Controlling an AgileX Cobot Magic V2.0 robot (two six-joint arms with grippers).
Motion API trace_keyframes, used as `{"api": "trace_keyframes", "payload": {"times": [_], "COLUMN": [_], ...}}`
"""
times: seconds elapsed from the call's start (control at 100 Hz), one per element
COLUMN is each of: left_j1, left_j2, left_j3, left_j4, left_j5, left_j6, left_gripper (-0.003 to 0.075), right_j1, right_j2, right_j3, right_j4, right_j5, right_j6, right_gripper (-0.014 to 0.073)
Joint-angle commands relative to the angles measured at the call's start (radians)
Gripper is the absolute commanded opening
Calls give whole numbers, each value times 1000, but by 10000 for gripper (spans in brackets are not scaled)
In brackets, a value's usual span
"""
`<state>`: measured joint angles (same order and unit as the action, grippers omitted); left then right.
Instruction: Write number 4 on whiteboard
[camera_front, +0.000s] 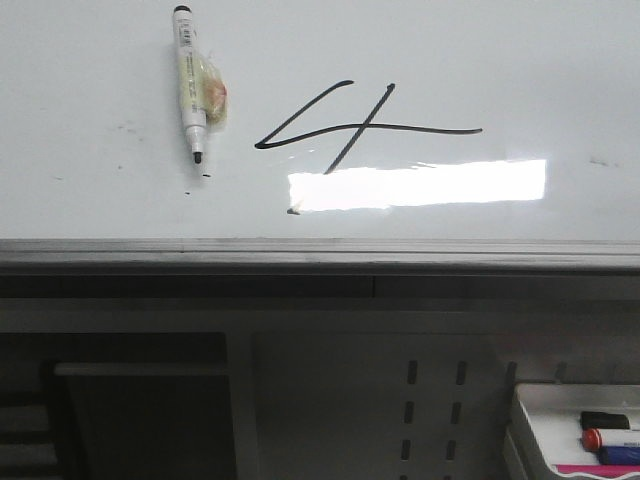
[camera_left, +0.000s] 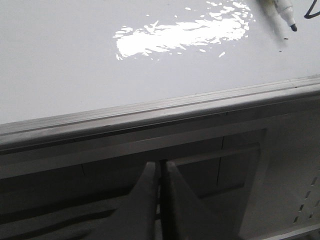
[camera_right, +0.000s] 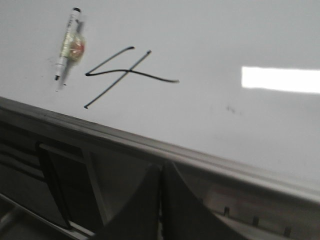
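Glossy white whiteboard (camera_front: 90, 120) is filling the upper part of the front view, w/ a grey metal rail (camera_front: 320, 255) running along its near edge and a bright glare patch (camera_front: 420, 185) shining on it. Number 4 (camera_front: 360, 125) is sitting near the board's middle, thin black strokes, long bar crossing a slanted stroke whose lower end is dipping into the glare. Marker (camera_front: 190, 80) is lying uncapped just left of the 4, tip pointing toward the rail, w/ a yellowish wad of tape (camera_front: 212, 92) stuck at its side. Small white tray (camera_front: 530, 410) of markers is showing below the board at far right. Left fingers (camera_left: 161, 200) are hanging below the rail, pressed together, gripping nothing. Right fingers (camera_right: 161, 205) are likewise pressed together & empty, off the board
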<state>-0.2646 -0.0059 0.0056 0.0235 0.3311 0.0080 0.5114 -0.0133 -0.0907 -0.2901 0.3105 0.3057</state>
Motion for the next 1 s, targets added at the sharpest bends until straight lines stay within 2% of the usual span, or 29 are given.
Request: {"api": "trace_keyframes", "payload": {"times": [0.0, 0.07, 0.1, 0.24, 0.32, 0.99], "left_j1": [5, 5, 5, 5, 5, 5], "left_j2": [-23, -23, -23, -23, -23, -23], "left_j3": [34, 34, 34, 34, 34, 34], "left_j4": [-1, -1, -1, -1, -1, -1], "left_j5": [-64, -64, -64, -64, -62, -62], "left_j6": [-8, -8, -8, -8, -8, -8], "left_gripper": [-20, -20, -20, -20, -20, -20], "right_j1": [-133, -230, -261, -355, -365, -365], "right_j2": [14, 14, 14, -2, -11, -11], "right_j3": [72, 130, 123, 126, 126, 126], "right_j4": [139, 144, 142, 146, 153, 153], "right_j5": [-188, -222, -141, -16, 10, -1], "right_j6": [-2, -2, -2, -26, -56, -56], "right_gripper": [-45, -45, -45, -45, -45, -45]}}
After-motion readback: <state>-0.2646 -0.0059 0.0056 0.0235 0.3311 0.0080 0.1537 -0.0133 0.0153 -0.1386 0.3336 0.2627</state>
